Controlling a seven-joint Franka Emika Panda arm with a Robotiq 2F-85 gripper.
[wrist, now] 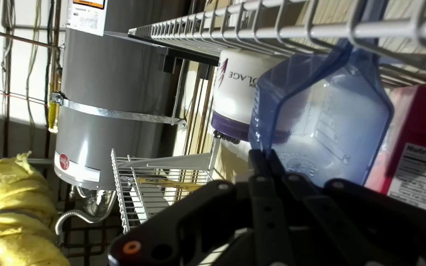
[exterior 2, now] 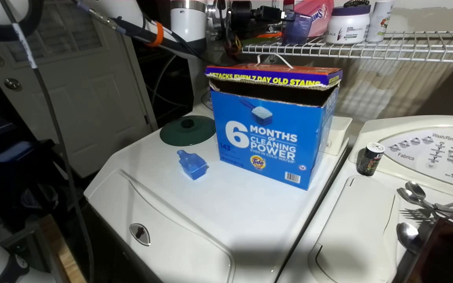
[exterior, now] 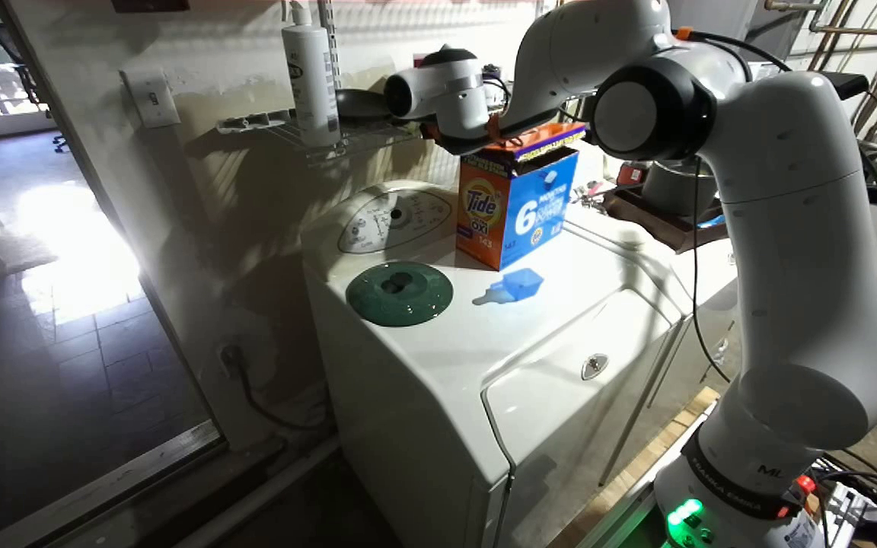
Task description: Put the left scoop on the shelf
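The left scoop (wrist: 331,122), pale translucent blue, shows large in the wrist view, which stands upside down. My gripper (wrist: 262,152) is shut on the rim of its cup, the thin wall pinched between the fingertips. The scoop's handle reaches among the white wire rods of the shelf (wrist: 324,30); whether the rods bear its weight I cannot tell. In an exterior view the same scoop (exterior 2: 297,29) stands at the near end of the shelf (exterior 2: 427,48), cup upward. My arm hides the gripper in an exterior view.
Beside the scoop stand a white jar (exterior 2: 346,27) and a pink package (exterior 2: 323,15). Below are the Tide box (exterior 2: 266,133), a bright-blue scoop (exterior 2: 193,165) and a green disc (exterior 2: 189,129) on the white machine. A spray can (exterior 2: 380,19) stands farther along the shelf.
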